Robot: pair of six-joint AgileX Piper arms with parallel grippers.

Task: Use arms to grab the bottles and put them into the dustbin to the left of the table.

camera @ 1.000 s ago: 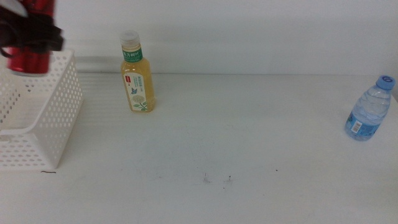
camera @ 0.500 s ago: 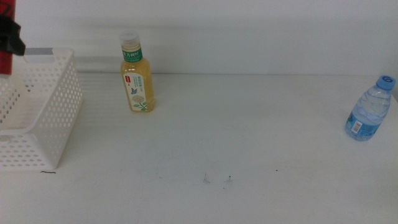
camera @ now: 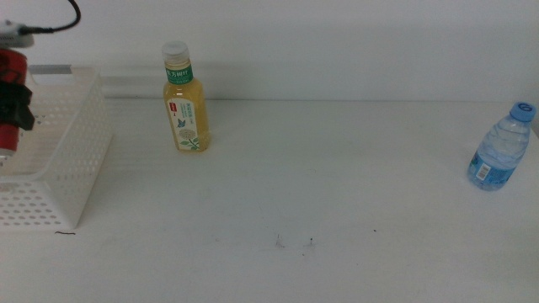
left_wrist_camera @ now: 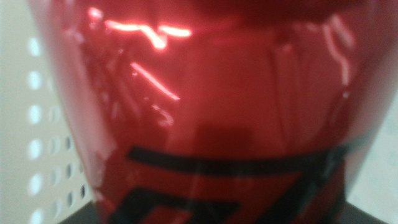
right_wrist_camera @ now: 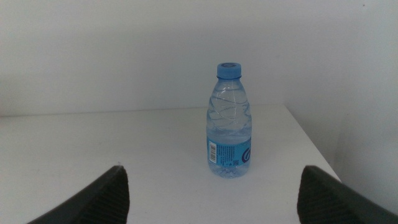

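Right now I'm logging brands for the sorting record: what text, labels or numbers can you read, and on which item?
Nothing reads clearly.
Yellow tea bottle: green and red labels, print too small.
Water bottle: blue label with barcode and a white logo, text too small.
Red can, held by the left gripper over the dustbin: black markings only, blurred.

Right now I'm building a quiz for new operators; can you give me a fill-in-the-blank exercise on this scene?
1. The left hand holds the ____ can over the dustbin.
2. The tea bottle wears a ____ cap.
3. The water bottle stands upright ahead of the right hand, whose jaws are ____.
4. The tea bottle stands on the table just ____ of the dustbin.

Missing words: red; white; open; right
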